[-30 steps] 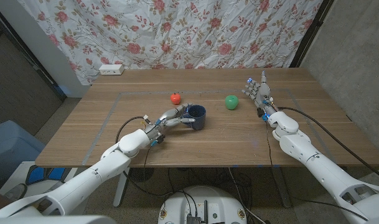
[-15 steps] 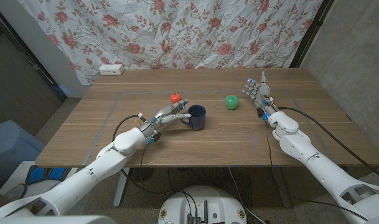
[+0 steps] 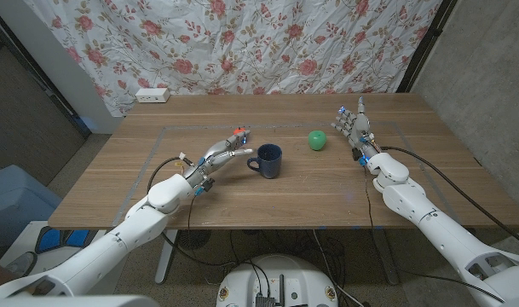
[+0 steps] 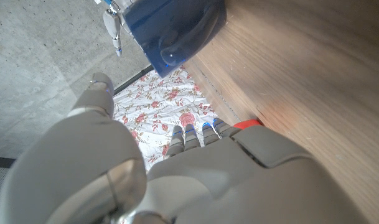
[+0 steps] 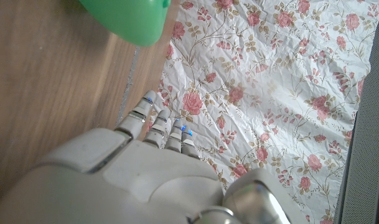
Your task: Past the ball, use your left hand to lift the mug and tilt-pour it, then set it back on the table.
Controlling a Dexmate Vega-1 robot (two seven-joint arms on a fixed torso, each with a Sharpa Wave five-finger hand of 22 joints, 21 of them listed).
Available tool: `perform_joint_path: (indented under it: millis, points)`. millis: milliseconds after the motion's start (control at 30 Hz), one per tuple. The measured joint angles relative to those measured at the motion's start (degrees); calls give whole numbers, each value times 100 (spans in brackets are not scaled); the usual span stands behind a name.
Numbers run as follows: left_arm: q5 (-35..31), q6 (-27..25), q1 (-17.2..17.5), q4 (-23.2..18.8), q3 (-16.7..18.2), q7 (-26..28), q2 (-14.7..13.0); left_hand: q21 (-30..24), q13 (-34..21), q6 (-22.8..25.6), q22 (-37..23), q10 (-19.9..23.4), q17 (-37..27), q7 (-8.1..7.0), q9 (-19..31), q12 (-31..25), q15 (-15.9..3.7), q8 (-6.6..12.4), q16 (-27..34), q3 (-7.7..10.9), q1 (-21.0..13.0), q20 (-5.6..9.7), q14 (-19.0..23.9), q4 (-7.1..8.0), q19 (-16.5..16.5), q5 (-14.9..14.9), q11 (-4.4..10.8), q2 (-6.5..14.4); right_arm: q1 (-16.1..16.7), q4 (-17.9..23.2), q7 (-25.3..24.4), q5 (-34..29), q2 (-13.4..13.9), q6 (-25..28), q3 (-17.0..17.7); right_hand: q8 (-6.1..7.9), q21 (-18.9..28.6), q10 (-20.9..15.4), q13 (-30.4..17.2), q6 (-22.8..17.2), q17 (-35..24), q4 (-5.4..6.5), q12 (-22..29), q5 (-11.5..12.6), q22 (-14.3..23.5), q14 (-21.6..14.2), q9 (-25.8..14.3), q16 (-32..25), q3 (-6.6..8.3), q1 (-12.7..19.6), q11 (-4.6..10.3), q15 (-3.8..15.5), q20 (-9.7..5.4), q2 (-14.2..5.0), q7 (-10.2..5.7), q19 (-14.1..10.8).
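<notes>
Left hand point(image 3: 222, 153) hovering empty, fingers spread, just short of dark blue ceramic mug point(image 3: 268, 160); small red ball point(image 3: 239, 134) seemingly beyond fingertips.

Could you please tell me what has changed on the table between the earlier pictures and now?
The left hand has moved away from the mug and drawn back to its left, fingers now clear of the handle, near the red ball. The mug stands upright on the table, about where it was. The green ball and the right hand have not moved.
</notes>
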State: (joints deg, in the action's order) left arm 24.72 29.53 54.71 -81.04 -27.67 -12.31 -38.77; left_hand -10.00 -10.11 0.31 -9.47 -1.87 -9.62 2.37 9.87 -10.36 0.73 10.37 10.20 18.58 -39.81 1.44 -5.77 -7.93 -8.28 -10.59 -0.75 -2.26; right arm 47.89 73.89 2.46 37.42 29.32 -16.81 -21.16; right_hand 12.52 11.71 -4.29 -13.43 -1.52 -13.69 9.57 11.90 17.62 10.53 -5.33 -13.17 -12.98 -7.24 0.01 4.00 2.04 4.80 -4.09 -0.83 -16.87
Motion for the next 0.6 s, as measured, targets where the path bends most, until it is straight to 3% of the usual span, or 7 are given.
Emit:
perform_joint_path:
  millis: [600]
  points:
    - [416, 30, 181, 12, 357, 84, -36, 0, -1, 0, 0, -81, 0, 61, 1, 0, -2, 0, 0, -70, 219, 16, 15, 70, -15, 0, -81, 82, 1, 0, -2, 0, -1, 0, 0, 0, 0, 0, 0, 0, 0, 0, 0, 0, 0, 0, 0, 0, 0, 0, 0, 0, 0, 0, 0, 0]
